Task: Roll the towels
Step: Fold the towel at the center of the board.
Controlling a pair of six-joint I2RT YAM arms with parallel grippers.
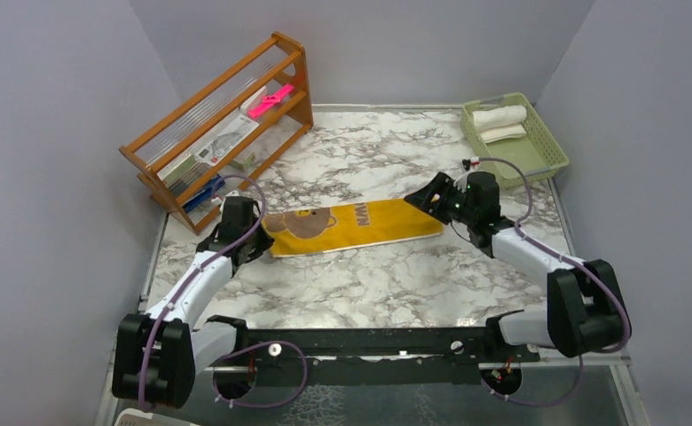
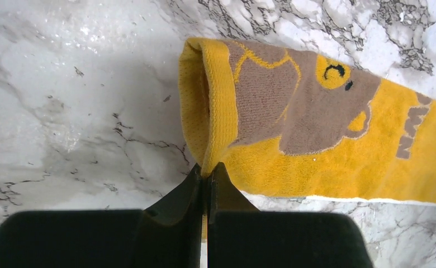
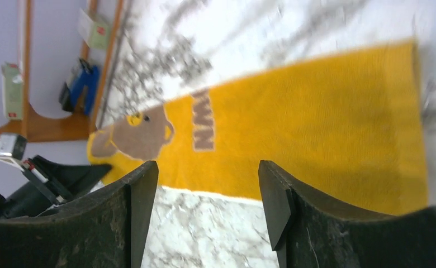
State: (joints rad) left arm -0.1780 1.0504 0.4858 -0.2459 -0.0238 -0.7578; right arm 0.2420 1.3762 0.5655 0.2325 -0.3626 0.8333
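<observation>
A mustard-yellow towel (image 1: 360,226) with a brown bear print lies folded long on the marble table (image 1: 360,284). My left gripper (image 1: 252,241) is shut on the towel's left end; in the left wrist view the towel (image 2: 327,145) has its end curled over and pinched between my left gripper's fingertips (image 2: 208,170). My right gripper (image 1: 424,199) is open and empty above the towel's right end; the right wrist view shows the towel (image 3: 316,117) beyond the spread right gripper (image 3: 207,184). Rolled cream-white towels (image 1: 500,122) lie in the green basket (image 1: 548,160).
A wooden rack (image 1: 223,124) with small items and a pink object stands at the back left. The green basket sits at the back right corner. Grey walls enclose the table on three sides. The rack also shows in the right wrist view (image 3: 48,125).
</observation>
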